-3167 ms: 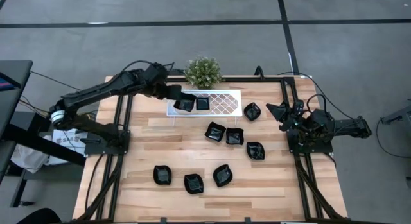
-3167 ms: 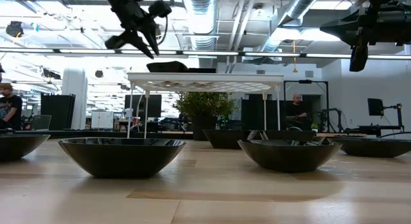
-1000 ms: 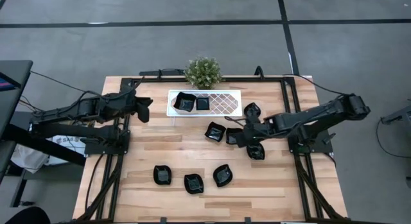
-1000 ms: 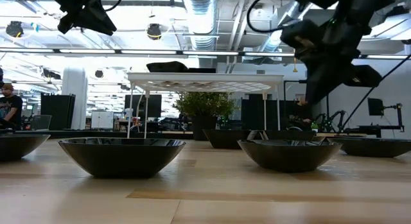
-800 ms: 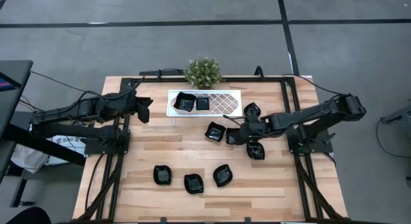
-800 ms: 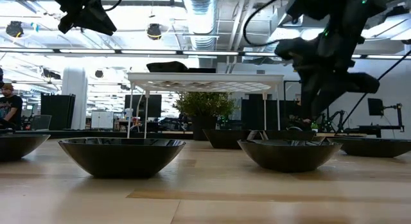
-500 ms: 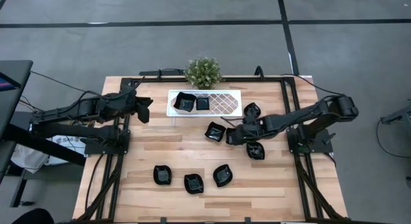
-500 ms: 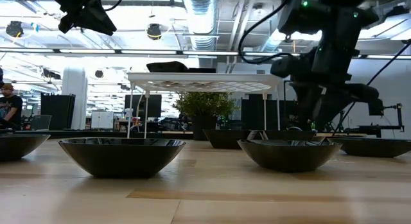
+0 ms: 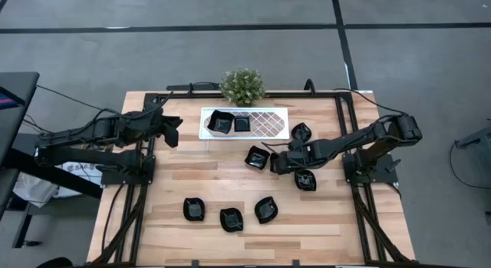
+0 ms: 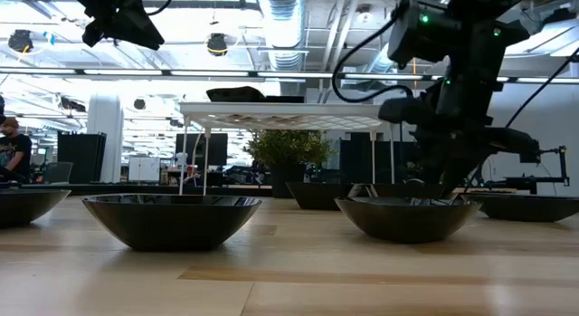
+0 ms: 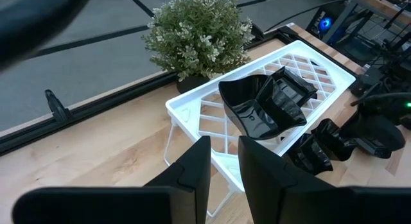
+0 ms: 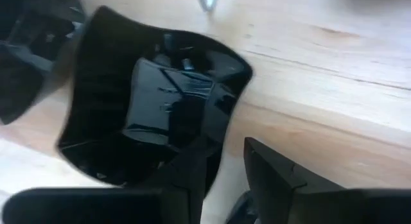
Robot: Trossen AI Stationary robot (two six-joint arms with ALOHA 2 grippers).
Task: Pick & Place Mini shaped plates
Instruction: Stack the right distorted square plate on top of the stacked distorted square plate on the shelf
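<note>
The right gripper (image 12: 225, 176) has reached in over a square black mini plate (image 12: 151, 105) mid-table, fingers slightly parted astride its rim, not yet clamped: a pickup is likely starting. Two plates already sit on the far white tray (image 9: 268, 130). The left gripper (image 11: 221, 163) stays narrowly parted, empty, at the table's left.

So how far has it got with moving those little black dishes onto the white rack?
Two black dishes already sit on the white lattice tray. The right gripper is down at a square dish near the table's middle, its fingers straddling the rim; it is not lifted yet. The left gripper waits beside the tray. Seven dishes remain on the table, that one included, among them three along the near edge.
</note>
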